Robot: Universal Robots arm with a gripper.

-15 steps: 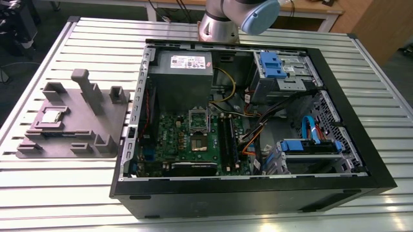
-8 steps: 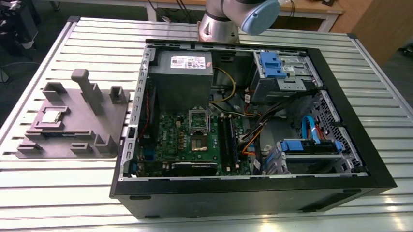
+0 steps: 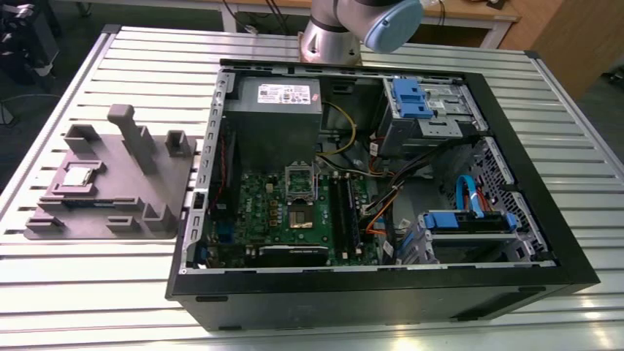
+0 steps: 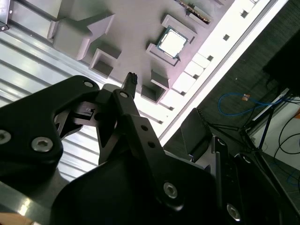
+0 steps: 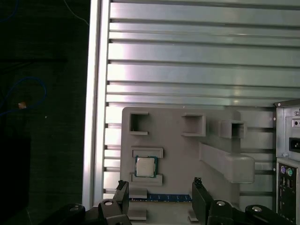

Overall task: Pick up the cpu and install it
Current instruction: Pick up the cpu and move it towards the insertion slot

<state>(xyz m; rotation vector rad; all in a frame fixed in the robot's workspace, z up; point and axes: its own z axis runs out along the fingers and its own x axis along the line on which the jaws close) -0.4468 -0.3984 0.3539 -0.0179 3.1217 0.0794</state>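
The cpu (image 5: 146,166) — a small square chip, silvery top, blue-green edge — lies flat in a pocket of the grey tray (image 5: 178,150) on the slatted table (image 3: 98,292), beside the open computer case (image 3: 390,292). The gripper (image 5: 161,196) hangs near the cpu — jaws spread, holding nothing.

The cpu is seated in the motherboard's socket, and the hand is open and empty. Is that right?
No. The first wrist view shows the cpu lying between two blocks on the grey fixture tray, not in the motherboard. The hand is open and empty, as stated.
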